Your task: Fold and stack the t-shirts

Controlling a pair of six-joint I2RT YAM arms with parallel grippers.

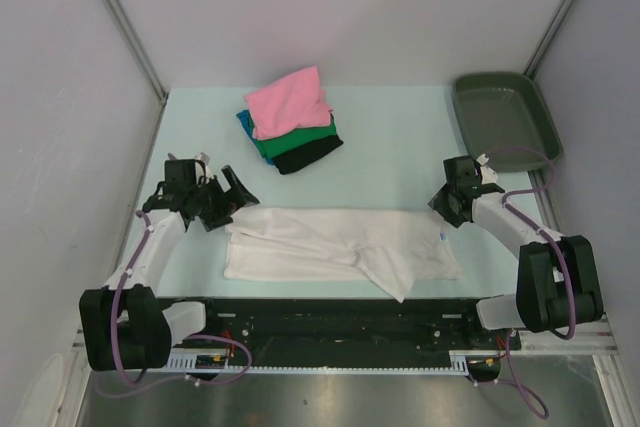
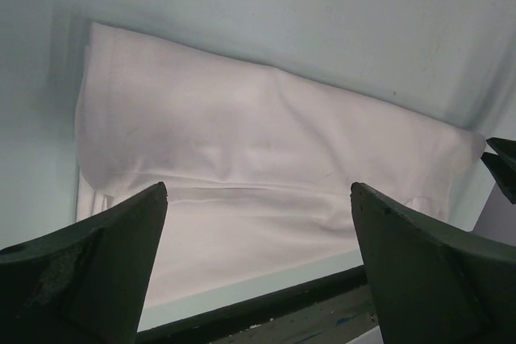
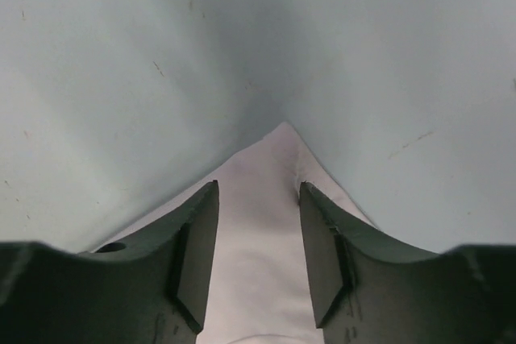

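Pale-green table (image 1: 400, 147), grey walls (image 1: 50, 147) | left gripper (image 2: 258, 195) wide, empty | right gripper (image 3: 258, 189) half-open astride white t-shirt (image 1: 340, 242)

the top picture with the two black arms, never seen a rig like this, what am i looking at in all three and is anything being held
Those are two robot arms bolted at the table's near edge, each ending in a two-finger gripper. The top picture comes from a fixed camera above and behind them. The other two come from cameras on the wrists, so the dark wedges are each gripper's own fingers. On the table lie a white t-shirt folded into a long strip, a stack of coloured t-shirts with pink on top, and a grey-green tray. The left gripper is wide open, holding nothing. The right gripper has its jaws apart astride the white shirt's corner, not clamped.
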